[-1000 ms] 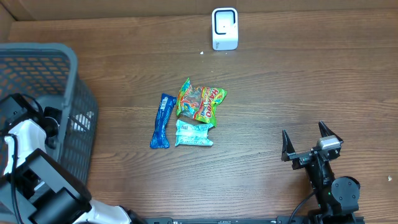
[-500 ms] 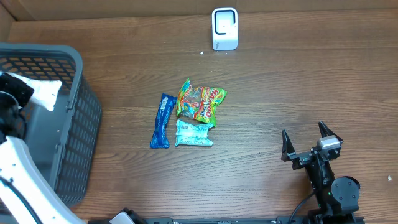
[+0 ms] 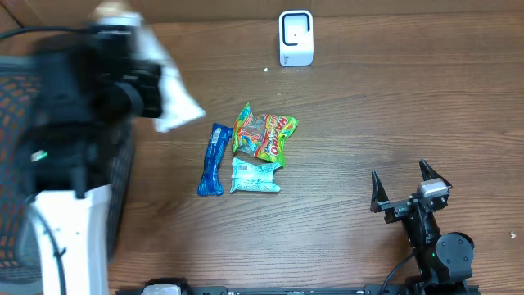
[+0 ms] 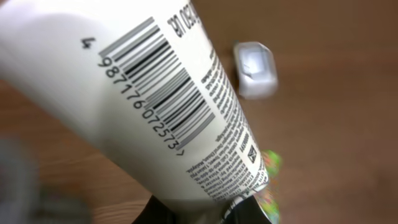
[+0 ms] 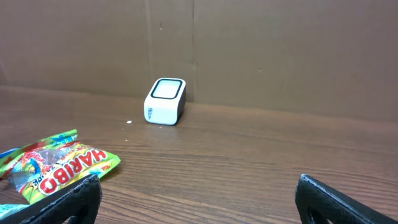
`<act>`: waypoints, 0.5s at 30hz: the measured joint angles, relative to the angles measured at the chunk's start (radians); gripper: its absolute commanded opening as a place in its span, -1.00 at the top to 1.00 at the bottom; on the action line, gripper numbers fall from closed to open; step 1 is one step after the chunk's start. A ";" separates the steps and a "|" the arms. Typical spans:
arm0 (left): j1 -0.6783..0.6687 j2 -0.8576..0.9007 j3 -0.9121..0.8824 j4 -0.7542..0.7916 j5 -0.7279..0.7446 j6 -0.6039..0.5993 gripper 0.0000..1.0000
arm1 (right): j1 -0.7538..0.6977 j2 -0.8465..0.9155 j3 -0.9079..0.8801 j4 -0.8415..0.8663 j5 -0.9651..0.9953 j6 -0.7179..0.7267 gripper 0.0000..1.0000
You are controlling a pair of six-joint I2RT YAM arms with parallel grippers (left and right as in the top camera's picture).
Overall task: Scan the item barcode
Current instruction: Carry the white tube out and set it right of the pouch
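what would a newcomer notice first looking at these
The white tube with its big black barcode fills the left wrist view, clamped in the left tool; from overhead it is a blur at the upper left. Next come the bright Haribo bag mid-table, with the white scanner at the far edge, and the right tool standing open at the lower right.

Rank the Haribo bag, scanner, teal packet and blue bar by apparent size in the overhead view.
1. Haribo bag, clearly largest.
2. scanner and teal packet look about alike, so they are not ranked.
3. blue bar, long but narrow, looks smallest.
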 measured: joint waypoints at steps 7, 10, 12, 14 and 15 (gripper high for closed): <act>-0.285 0.251 0.003 -0.011 0.116 0.003 0.92 | 0.000 0.000 0.000 0.000 0.000 0.000 -1.00; -0.366 0.396 0.003 0.015 0.159 0.003 0.92 | 0.000 0.000 0.000 0.000 0.000 0.001 -1.00; -0.401 0.470 0.003 0.033 0.180 0.003 0.92 | 0.000 0.000 0.000 -0.001 0.000 0.000 -1.00; -0.431 0.541 0.003 0.053 0.206 -0.008 0.91 | 0.000 0.000 0.000 -0.001 0.000 0.000 -1.00; -0.444 0.573 0.003 0.065 0.219 -0.022 0.92 | 0.000 0.000 0.000 -0.001 0.000 0.001 -1.00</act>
